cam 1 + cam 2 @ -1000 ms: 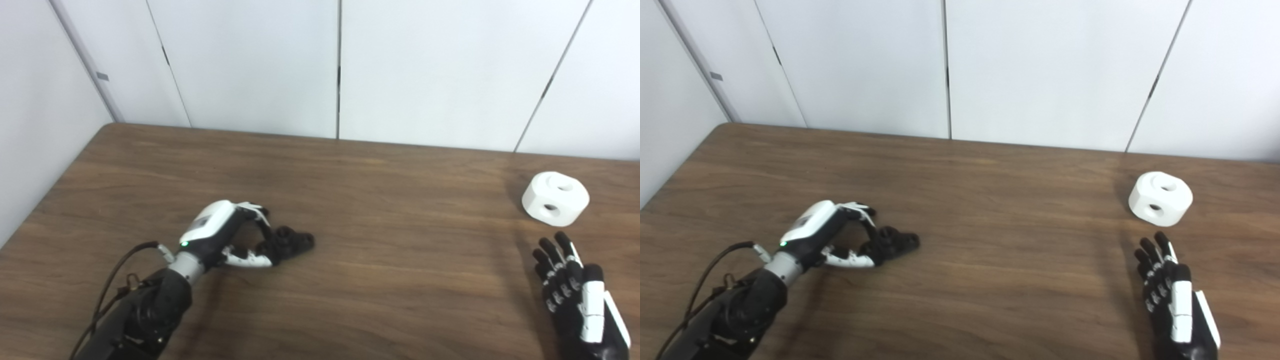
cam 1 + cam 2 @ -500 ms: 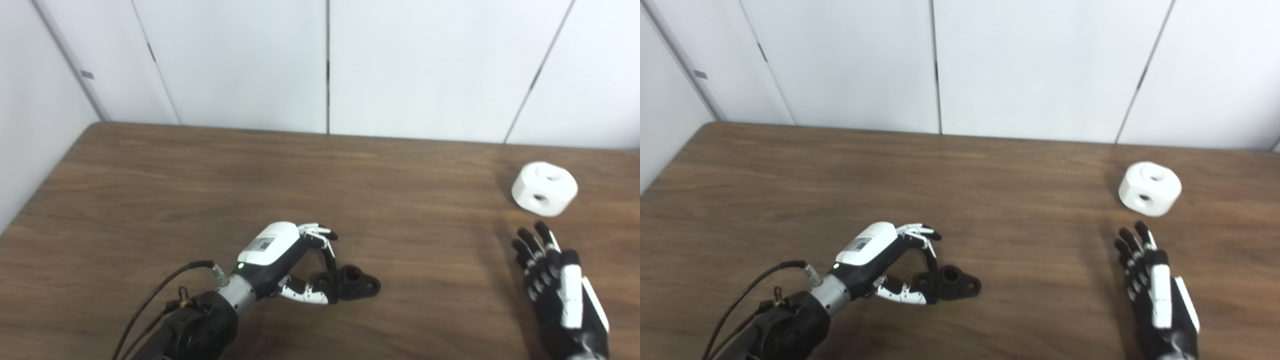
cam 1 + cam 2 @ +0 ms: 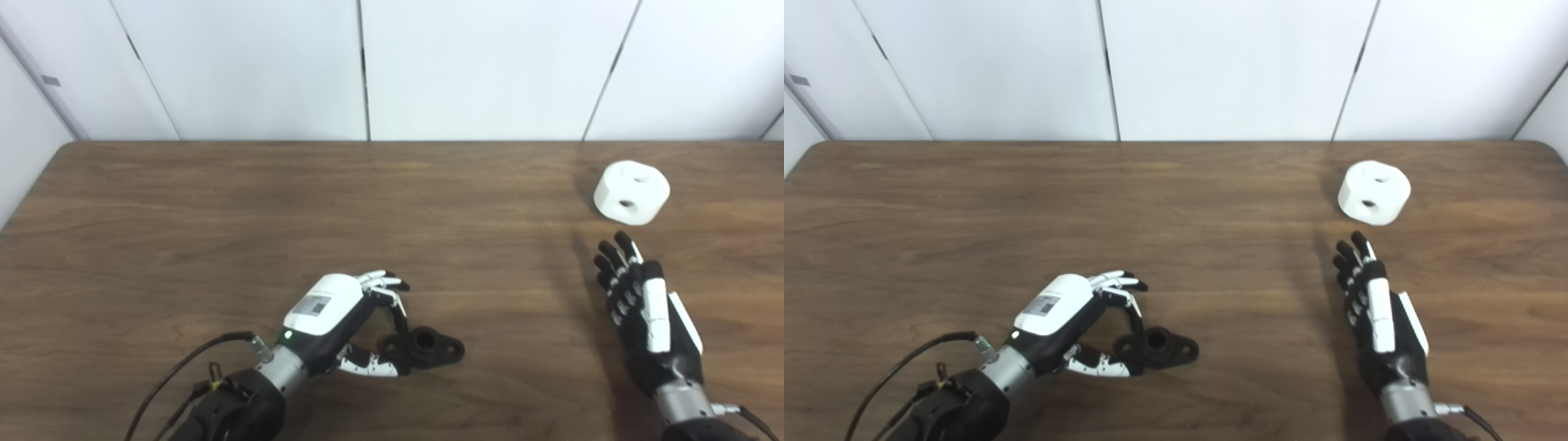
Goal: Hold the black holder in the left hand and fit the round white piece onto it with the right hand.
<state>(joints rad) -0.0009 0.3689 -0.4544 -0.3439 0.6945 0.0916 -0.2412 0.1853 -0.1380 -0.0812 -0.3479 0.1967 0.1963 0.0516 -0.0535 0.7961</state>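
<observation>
The black holder, a short collar on a flat flange with holes, lies on the wooden table near the front middle. My left hand is curled over its left end, thumb and fingertips pinching it. The round white piece, a thick disc with a hole on top and one in its side, sits at the far right of the table. My right hand is open and empty, fingers stretched out, a short way in front of the white piece and not touching it.
White wall panels stand right behind the table's far edge. The table's left edge shows at the left. A black cable runs along my left forearm.
The camera has swung, shifting the whole picture. My left hand has brought the black holder to the right and nearer the front edge. My right hand has reached a little closer to the white piece.
</observation>
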